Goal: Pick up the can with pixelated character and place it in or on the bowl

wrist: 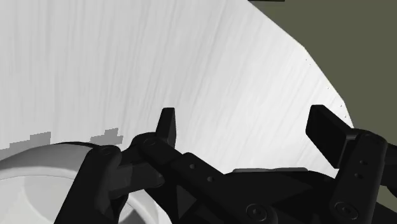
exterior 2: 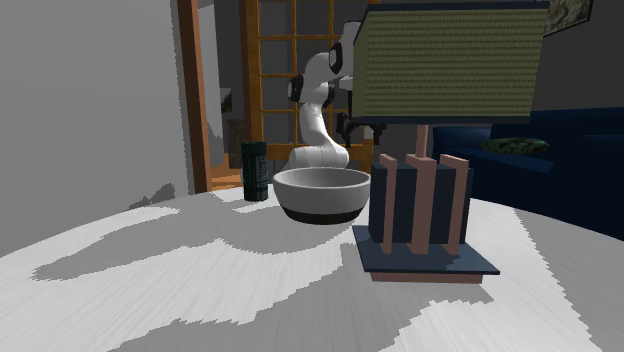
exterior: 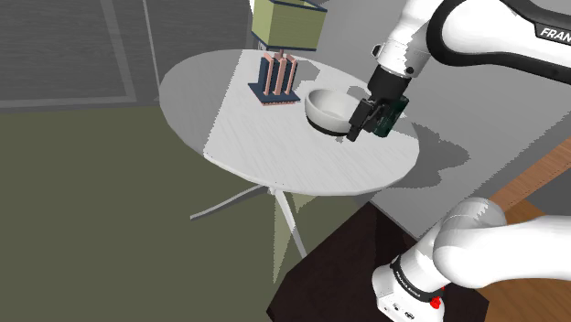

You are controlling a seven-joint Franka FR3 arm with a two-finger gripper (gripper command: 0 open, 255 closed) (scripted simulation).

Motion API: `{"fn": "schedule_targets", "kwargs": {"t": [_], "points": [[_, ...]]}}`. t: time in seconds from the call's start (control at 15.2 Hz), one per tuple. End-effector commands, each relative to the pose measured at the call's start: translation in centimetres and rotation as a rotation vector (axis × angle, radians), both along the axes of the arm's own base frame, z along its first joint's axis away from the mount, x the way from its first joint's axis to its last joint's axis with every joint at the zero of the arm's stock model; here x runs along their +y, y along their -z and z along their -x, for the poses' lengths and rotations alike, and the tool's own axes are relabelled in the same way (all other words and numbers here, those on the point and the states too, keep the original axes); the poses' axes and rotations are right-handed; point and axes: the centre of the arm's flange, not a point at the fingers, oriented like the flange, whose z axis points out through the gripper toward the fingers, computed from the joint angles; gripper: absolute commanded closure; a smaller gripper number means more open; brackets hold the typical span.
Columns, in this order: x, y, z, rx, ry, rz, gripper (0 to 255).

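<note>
I have the claw point(exterior: 359, 126) close above the round white table point(exterior: 274, 155), near its edge. On the wrist camera the fingers point(wrist: 167, 124) are spread wide apart, with only bare tabletop point(wrist: 242, 70) between them.

The can point(exterior: 393, 117) is dark green. It stands upright on the table a gap away from the claw, on the side toward the bowl point(exterior: 329, 108). Neither finger clasps it, and the claw does not touch it. (Any figure printed on it is too small for me to make out.)

The bowl, pale with a dark foot, sits on the same side of the claw, though in the shoulder view the claw seems to hang between the two. On the wrist camera the bowl point(wrist: 32, 172) shows right beside the base of one finger.

From the second exterior camera, the can point(exterior 2: 254, 170) and the bowl point(exterior 2: 321, 193) stand near each other without touching.

Past the bowl, farther from the claw, stands a lamp point(exterior: 277, 78). It has a base of blue and pink slats and a green shade.
</note>
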Motion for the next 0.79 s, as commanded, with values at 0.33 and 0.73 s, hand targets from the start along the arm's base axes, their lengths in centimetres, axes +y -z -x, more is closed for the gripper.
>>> {"fn": "schedule_targets", "kwargs": {"t": [0.33,0.73], "points": [[-6.2,-0.6,-0.5,-0.028,0.006,0.017,0],[-13.7,-1.4,-1.1,-0.062,0.013,0.037,0]]}}
